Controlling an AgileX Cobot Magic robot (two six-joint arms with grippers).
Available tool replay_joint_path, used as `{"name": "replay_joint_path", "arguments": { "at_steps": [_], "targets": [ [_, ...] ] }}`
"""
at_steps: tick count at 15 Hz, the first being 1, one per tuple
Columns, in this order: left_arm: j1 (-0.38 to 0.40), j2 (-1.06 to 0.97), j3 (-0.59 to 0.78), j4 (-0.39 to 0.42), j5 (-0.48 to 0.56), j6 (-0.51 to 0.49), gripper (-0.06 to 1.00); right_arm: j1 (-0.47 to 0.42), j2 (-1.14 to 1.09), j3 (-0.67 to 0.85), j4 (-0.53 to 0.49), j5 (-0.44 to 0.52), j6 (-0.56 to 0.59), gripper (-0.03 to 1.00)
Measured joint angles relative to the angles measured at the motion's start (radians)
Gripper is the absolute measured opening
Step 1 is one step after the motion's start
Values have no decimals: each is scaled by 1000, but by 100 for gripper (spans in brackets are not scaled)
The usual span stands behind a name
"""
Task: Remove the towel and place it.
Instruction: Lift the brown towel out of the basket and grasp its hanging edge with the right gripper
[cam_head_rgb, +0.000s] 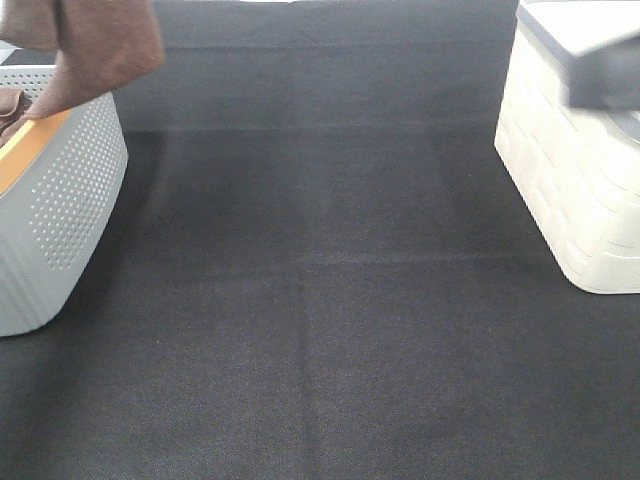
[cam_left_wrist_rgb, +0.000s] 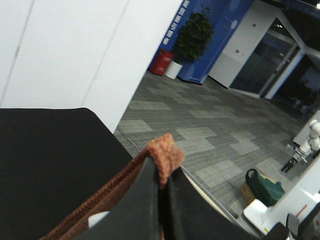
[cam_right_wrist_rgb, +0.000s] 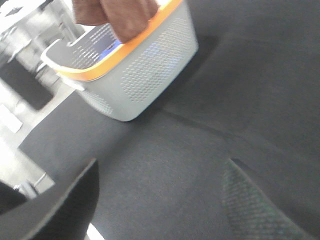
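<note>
The rust-brown towel (cam_head_rgb: 100, 40) hangs at the top left of the exterior high view, lifted over the far end of the grey basket (cam_head_rgb: 60, 190) with an orange rim. In the left wrist view my left gripper (cam_left_wrist_rgb: 161, 176) is shut on a bunched edge of the towel (cam_left_wrist_rgb: 164, 152), and a small white tag (cam_left_wrist_rgb: 97, 218) shows below it. The left gripper itself is above the exterior view's top edge. My right gripper (cam_right_wrist_rgb: 160, 200) is open and empty over the black table. The right wrist view shows the towel (cam_right_wrist_rgb: 117, 15) hanging over the basket (cam_right_wrist_rgb: 145, 70).
A darker brown bunched cloth (cam_head_rgb: 10, 105) lies inside the basket. A cream-white crate (cam_head_rgb: 575, 180) stands at the right, with a blurred grey part of the right arm (cam_head_rgb: 605, 75) above it. A black mat (cam_head_rgb: 320, 300) covers the table between them.
</note>
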Motion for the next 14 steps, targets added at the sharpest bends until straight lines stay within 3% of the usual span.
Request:
{"name": "replay_joint_path", "arguments": {
  "at_steps": [2,6,8,12,14],
  "targets": [
    [-132,2,0,118,-64,2,0,111,140,-97,-19,-41,-52,66],
    [-295,51,0,271,-113,-72,0,370,305,-185,-200,-215,-47,66],
    [-359,89,0,333,-134,-106,0,469,363,-193,-231,-297,-37,66],
    [-472,125,0,367,-173,-120,0,497,479,-193,-254,-392,-15,66],
    [-487,128,0,369,-176,-122,0,497,508,-193,-254,-417,-12,66]
  ]
}}
